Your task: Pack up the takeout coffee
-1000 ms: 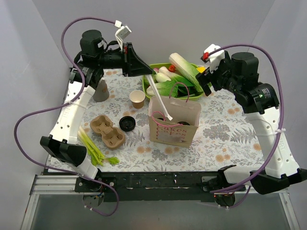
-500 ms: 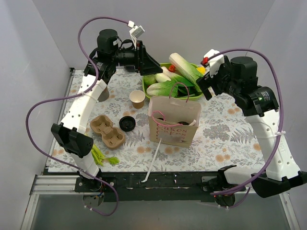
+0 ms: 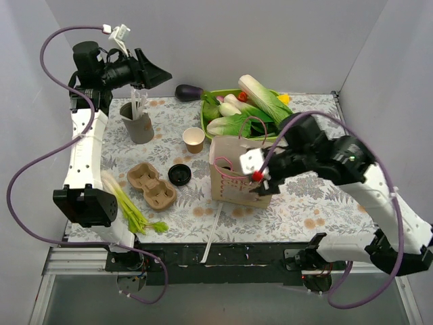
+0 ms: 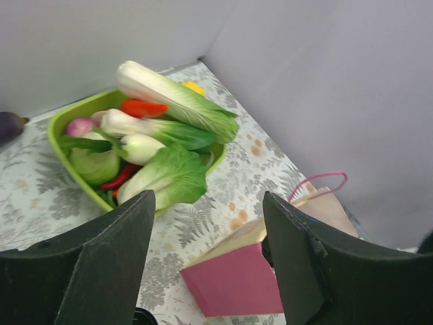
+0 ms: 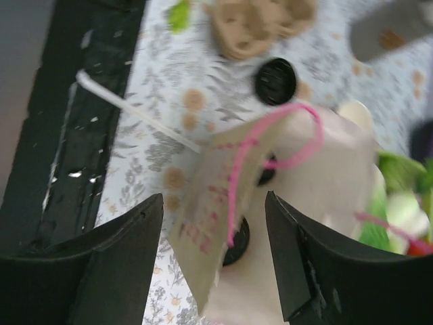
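Note:
One takeout coffee cup, tan and lidless, stands on the table behind the paper bag. Its black lid lies flat to the left of the bag. In the right wrist view two black lids show down inside the bag. My right gripper hangs open over the bag's front wall and pink handle, holding nothing. My left gripper is open and empty, high at the far left above the grey cup of sticks.
A brown pulp cup tray sits left of the lid. Celery lies at the left edge. A white stick lies across the front edge. A green tray of vegetables and an eggplant are at the back.
My left gripper opened, the white stick fell to the table's front edge, and the arm swung back to the far left. My right arm swung forward over the bag.

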Motion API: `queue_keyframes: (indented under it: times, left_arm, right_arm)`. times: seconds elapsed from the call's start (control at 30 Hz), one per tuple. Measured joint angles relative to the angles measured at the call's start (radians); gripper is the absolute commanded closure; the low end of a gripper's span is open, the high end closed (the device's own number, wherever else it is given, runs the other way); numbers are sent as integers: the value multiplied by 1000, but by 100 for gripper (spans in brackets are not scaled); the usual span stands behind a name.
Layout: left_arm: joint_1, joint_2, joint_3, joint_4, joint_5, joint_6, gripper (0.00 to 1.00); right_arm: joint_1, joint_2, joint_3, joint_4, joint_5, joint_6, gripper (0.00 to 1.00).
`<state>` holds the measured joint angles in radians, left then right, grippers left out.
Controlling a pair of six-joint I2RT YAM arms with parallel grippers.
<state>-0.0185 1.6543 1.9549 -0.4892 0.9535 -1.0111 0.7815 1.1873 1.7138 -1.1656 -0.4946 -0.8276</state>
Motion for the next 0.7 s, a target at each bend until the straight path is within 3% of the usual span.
queue_keyframes:
  times: [0.13,0.37,0.7]
  left_arm:
    - [37,-38,-35,3,-43,-2,33]
    - [31,-199,-172,-2,-64,0,32]
    - [75,-387,-230,-13,-98,4,28]
  right_arm:
    - [218,109,-68,-8,24,-144,32]
    - [299,337,-230,77,58,-347,46]
    - [459,549,-421,336,62,-407,59]
